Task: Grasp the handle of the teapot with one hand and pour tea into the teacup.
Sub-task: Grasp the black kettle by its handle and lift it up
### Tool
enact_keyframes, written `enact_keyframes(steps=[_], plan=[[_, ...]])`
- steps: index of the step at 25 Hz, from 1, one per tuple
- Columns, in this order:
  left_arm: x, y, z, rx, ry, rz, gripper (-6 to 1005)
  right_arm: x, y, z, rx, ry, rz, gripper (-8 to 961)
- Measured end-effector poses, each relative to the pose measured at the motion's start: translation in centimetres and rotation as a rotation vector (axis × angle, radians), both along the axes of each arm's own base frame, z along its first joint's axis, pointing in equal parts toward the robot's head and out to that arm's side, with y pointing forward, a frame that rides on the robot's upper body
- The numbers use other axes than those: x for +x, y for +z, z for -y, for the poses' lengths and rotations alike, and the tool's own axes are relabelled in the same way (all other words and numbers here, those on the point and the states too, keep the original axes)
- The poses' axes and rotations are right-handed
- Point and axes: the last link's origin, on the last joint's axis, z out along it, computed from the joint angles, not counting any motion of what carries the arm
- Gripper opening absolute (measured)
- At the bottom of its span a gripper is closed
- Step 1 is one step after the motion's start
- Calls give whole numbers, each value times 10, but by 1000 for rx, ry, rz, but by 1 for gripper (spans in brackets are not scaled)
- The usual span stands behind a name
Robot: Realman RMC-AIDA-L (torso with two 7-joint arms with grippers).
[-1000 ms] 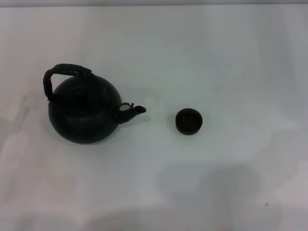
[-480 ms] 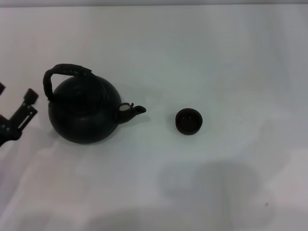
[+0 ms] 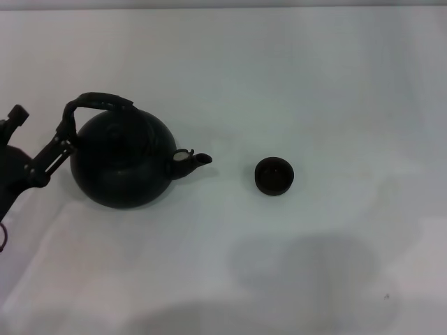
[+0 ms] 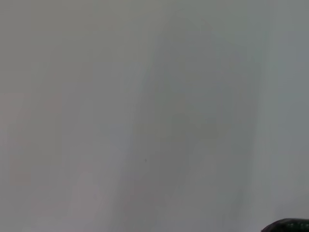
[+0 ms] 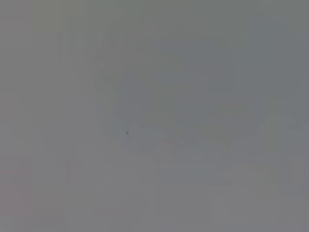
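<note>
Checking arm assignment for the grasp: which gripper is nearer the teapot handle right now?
Left. The left gripper is at the handle on the teapot, on the side away from the spout, jaws spread. The right gripper is out of every view, so its position can't be placed.

Left gripper [image 3: 42, 129] partly cut off at head view edge; teapot [image 4: 288, 225] only a sliver in left wrist view.

Bare white table [image 4: 145, 116], black teapot [image 4: 289, 226] edge
</note>
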Motion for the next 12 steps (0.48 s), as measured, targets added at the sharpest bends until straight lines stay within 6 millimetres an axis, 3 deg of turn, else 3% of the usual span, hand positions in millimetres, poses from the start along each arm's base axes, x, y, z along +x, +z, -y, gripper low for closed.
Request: enact_keyframes(steps=[7,12], plan=[[4,-8,-15,-47,-4,-29,855,2,-2,2,-2,-6,-5,845],[4,-12,-15,-68,-9,-44,853,3,-2,3,-2,-9,-6,845]])
